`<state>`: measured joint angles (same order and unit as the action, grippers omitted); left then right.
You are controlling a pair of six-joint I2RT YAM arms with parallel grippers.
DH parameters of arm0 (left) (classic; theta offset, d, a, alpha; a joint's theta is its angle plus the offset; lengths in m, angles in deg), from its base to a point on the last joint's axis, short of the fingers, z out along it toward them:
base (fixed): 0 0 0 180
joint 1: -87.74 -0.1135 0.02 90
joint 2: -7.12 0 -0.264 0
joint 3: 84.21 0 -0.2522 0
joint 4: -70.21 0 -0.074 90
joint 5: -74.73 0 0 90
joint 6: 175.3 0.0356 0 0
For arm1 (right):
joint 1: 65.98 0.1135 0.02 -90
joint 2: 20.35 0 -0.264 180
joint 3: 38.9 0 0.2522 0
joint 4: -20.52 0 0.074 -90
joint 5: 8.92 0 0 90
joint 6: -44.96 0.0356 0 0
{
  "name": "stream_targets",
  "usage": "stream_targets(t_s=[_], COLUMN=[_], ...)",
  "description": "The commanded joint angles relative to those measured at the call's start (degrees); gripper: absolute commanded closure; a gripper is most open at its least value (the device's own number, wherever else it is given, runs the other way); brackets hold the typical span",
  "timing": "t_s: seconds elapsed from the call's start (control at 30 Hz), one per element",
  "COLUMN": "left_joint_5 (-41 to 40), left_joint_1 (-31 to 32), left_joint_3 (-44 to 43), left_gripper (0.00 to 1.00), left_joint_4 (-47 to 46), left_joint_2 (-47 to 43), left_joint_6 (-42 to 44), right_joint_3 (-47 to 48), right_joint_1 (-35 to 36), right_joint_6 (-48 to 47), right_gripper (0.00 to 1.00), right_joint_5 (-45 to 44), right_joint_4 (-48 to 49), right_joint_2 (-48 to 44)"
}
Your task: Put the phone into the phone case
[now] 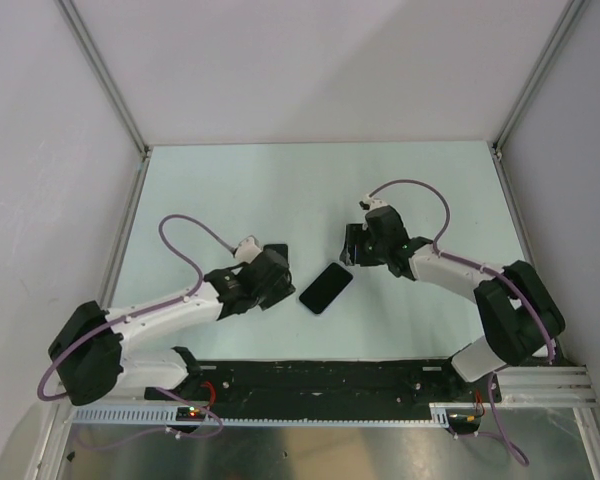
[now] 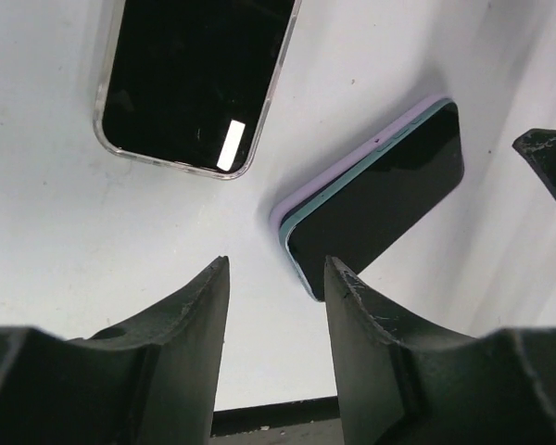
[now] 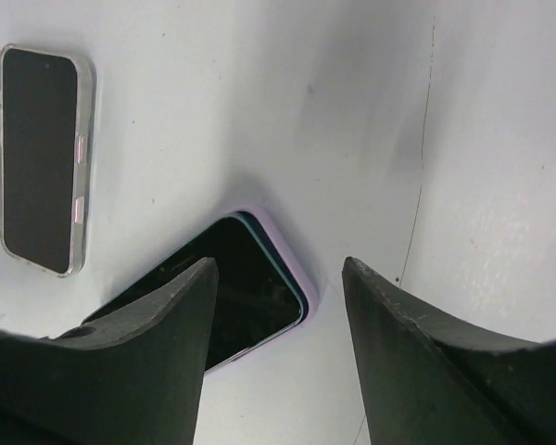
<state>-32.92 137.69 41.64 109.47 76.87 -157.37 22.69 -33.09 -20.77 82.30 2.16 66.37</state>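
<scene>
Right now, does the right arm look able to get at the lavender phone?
Probably yes. The phone lies flat, screen up, right by the open right end effector, with nothing on top of it. The clear case sits well apart.

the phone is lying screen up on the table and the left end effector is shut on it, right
Not quite. The left end effector is open and holds nothing. The left wrist view shows a gap between its fingers, with the phone lying screen up on the table just beyond them, not between them.
</scene>
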Motion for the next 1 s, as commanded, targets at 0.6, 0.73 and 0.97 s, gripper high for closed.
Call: stream_targets(t_s=[0.6,0.73,0.97], left_joint_5=[1.33,1.80,2.87], left_joint_1=[4.70,4.81,4.94], left_joint_3=[-4.10,-4.25,-4.80], left_gripper=[0.50,0.50,0.51], left_joint_4=[-6.19,-7.11,-8.86], left_joint_2=[11.82,13.19,15.20], left_joint_6=[-11.80,-11.92,-11.27], right_joint_3=[0.47,-0.15,-1.38], right_joint_1=[-1.95,-1.92,-1.36], right_joint_6=[3.81,4.09,4.87], right_gripper=[0.25,0.25,0.25], right_joint_5=[11.52,11.95,12.32], right_joint_4=[9.42,9.84,10.59], right_joint_2=[6.59,6.68,6.96])
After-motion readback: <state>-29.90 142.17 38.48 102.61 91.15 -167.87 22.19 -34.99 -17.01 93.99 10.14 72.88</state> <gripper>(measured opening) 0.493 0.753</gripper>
